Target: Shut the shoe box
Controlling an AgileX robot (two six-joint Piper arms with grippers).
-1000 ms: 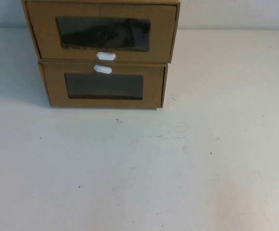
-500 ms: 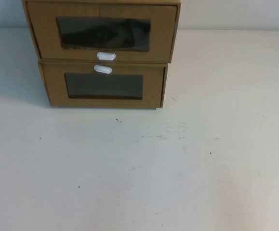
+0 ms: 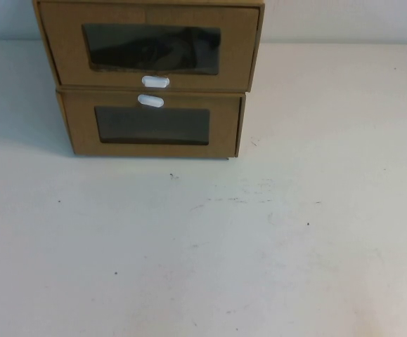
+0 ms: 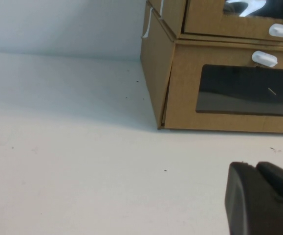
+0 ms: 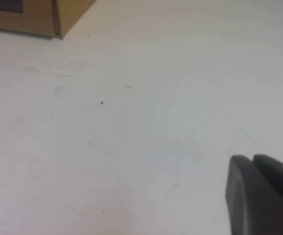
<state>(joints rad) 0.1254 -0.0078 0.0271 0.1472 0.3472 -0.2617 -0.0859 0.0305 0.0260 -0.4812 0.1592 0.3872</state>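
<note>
Two brown cardboard boxes stand stacked at the far left-centre of the table. The upper one is the shoe box [image 3: 147, 45], with a clear window and a white oval tab [image 3: 154, 81] below that window. Its front reaches a little past the front of the box beneath. The left wrist view shows the shoe box [image 4: 229, 22] from low down, with its tab [image 4: 282, 31]. My left gripper [image 4: 251, 165] is shut and holds nothing, low over the table in front of the stack. My right gripper [image 5: 251, 157] is shut and holds nothing, over bare table to the stack's right. Neither arm shows in the high view.
The lower twin box [image 3: 150, 126] has its white tab [image 3: 150, 101] above its window and carries the shoe box. The white table [image 3: 259, 239] spreads in front of and to the right of the stack. A pale wall runs behind.
</note>
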